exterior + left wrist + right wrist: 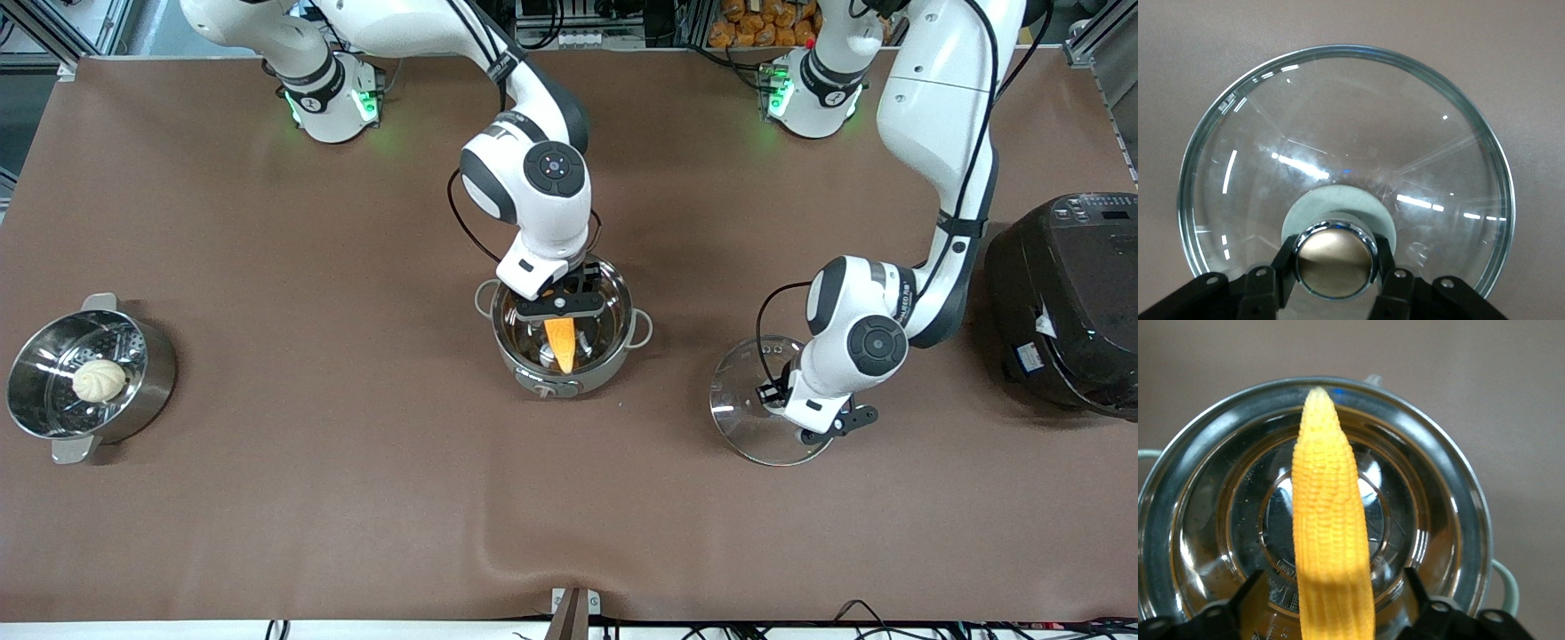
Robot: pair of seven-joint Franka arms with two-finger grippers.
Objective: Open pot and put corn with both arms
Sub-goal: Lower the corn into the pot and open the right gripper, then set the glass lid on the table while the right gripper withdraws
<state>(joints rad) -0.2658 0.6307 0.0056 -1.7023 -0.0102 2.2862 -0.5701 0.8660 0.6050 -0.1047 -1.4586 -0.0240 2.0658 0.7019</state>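
Observation:
The steel pot [597,369] stands uncovered at the middle of the table, its control panel toward the front camera. The yellow-orange corn [561,345] lies in it, tip toward the panel. My right gripper [560,307] hangs over the pot, open, with a gap on each side of the corn [1328,520]; the pot rim [1451,473] rings the cob. The glass lid [742,418] appears to rest on the table toward the left arm's end. My left gripper [782,400] is shut on its copper-coloured knob [1335,260], its fingers hugging both sides above the lid [1338,120].
A steel steamer pot [156,373] with a white bun [100,380] stands at the right arm's end. A big black rice cooker [1067,302] stands at the left arm's end, close to the left arm's elbow. Brown cloth covers the table.

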